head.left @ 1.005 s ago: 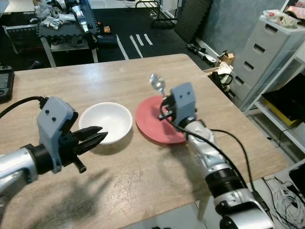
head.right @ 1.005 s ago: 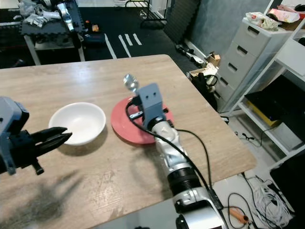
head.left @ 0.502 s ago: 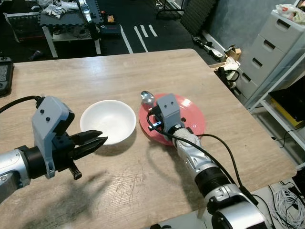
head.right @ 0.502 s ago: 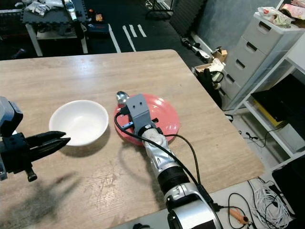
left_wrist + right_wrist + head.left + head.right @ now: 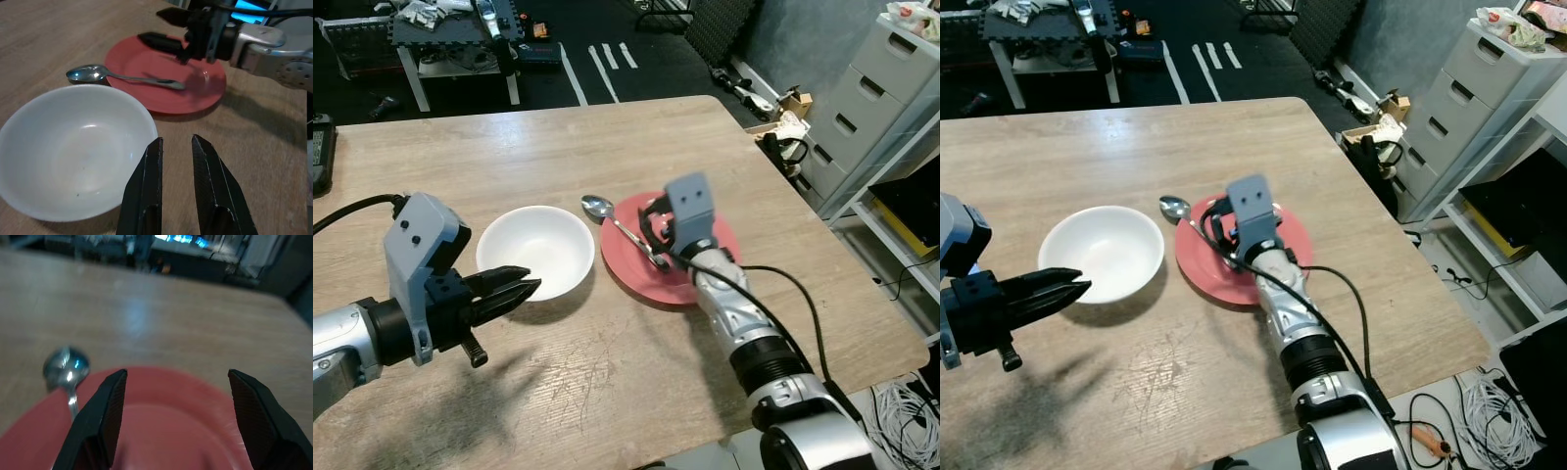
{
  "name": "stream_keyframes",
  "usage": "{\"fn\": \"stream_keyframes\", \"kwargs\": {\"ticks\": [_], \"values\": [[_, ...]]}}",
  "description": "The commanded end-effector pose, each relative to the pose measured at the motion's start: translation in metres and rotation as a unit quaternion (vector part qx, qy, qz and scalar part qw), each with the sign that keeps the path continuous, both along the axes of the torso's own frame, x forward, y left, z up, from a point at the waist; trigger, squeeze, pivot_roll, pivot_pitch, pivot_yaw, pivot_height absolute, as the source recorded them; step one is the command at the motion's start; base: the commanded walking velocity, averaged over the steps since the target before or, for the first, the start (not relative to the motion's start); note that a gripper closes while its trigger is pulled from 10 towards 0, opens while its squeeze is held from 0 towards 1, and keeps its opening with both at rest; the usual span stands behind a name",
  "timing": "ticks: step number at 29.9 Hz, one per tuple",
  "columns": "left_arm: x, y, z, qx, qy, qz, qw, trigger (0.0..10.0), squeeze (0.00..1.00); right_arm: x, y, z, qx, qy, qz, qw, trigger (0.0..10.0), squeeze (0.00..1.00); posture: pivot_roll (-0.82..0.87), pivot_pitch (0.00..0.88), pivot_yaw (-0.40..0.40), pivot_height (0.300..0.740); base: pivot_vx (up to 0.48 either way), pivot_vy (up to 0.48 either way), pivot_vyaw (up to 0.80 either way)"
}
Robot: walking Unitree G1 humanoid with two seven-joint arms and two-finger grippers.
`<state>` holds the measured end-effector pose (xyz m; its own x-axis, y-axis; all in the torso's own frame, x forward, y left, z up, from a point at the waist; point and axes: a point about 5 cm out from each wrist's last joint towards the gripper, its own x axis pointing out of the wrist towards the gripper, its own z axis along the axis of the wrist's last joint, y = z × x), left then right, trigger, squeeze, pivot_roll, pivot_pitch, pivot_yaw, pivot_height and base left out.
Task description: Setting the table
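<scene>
Left eye view, nearest first: left tool (image 5: 514,291) hovers low over the light wooden surface (image 5: 607,382), its two black fingers pressed nearly together with a thin gap, pinching nothing, tips just beside the near rim of the round white ceramic bowl (image 5: 535,251). Left wrist view confirms it: fingers (image 5: 146,191) close to parallel, bowl empty.

Next out, right tool (image 5: 653,233) sits over the flat round red plate (image 5: 705,279), which lies just beside the bowl on its right. Right wrist view shows the black fingers (image 5: 105,416) spread wide, with nothing between them. Shiny metal spoon (image 5: 625,229) lies free: handle end resting on the plate, bowl end (image 5: 1174,207) off the plate's far-left edge on the surface, between plate and white bowl (looks tilted across the rim, not flat).

Far: dark floor with white tape marks, cluttered bench, grey drawer unit (image 5: 891,88) off the right side.

Step in hand, as I judge it: spoon placement, tool open over the plate with the spoon let go. Bowl, plate and spoon are all down, so the setting looks well along. Next move probably calls for lifting the right tool straight up clear of the handle without nudging it, or re-gripping if the spoon should lie fully beside the plate.
</scene>
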<state>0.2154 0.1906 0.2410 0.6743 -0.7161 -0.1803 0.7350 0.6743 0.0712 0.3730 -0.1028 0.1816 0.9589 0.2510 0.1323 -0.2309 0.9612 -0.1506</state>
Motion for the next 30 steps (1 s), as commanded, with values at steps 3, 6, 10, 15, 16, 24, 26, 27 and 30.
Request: {"fn": "stream_keyframes", "kwargs": {"ticks": [3,6,10,15,16,24,26,27,30], "values": [[0.003,-0.011,-0.004,-0.021,0.011,-0.012,1.0,10.0,0.0,-0.011,-0.015,0.015,0.043,-0.034,0.004,0.999,10.0,0.0,0.04,0.083,0.002,0.74,0.0,0.0,0.0],[0.006,-0.021,-0.006,-0.038,0.012,-0.019,0.999,10.0,0.0,-0.022,-0.018,0.019,0.042,-0.049,0.049,0.997,10.0,0.0,0.03,0.08,0.005,0.74,0.0,0.0,0.0],[0.009,-0.028,-0.009,-0.048,0.014,-0.025,0.998,10.0,0.0,-0.023,-0.015,0.002,0.006,-0.009,0.081,0.997,10.0,0.0,0.02,0.074,0.011,0.74,0.0,0.0,0.0],[0.012,-0.03,-0.008,-0.052,0.013,-0.026,0.998,10.0,0.0,-0.015,-0.008,-0.006,0.003,0.024,0.079,0.997,10.0,0.0,0.02,0.074,0.011,0.74,0.0,0.0,0.0],[0.012,-0.032,-0.006,-0.056,0.011,-0.027,0.998,10.0,0.0,-0.007,0.004,-0.011,-0.01,0.057,0.094,0.994,10.0,0.0,0.03,0.077,0.012,0.74,0.0,0.0,0.0],[0.008,-0.031,-0.004,-0.054,0.011,-0.027,0.998,10.0,0.0,0.002,0.022,-0.018,-0.028,0.13,0.147,0.98,10.0,0.0,0.06,0.093,0.009,0.74,0.0,0.0,0.0],[0.006,-0.03,-0.005,-0.051,0.015,-0.026,0.998,10.0,0.0,0.006,0.025,-0.023,-0.026,0.164,0.163,0.973,10.0,0.0,0.06,0.099,0.007,0.74,0.0,0.0,0.0],[0.005,-0.03,-0.005,-0.05,0.016,-0.025,0.998,10.0,0.0,0.007,0.024,-0.024,-0.032,0.166,0.161,0.972,10.0,0.0,0.06,0.102,0.004,0.74,0.0,0.0,0.0],[0.004,-0.03,-0.006,-0.05,0.018,-0.024,0.998,10.0,0.0,0.009,0.023,-0.026,-0.047,0.173,0.157,0.971,10.0,0.0,0.07,0.103,0.001,0.74,0.0,0.0,0.0]]}}
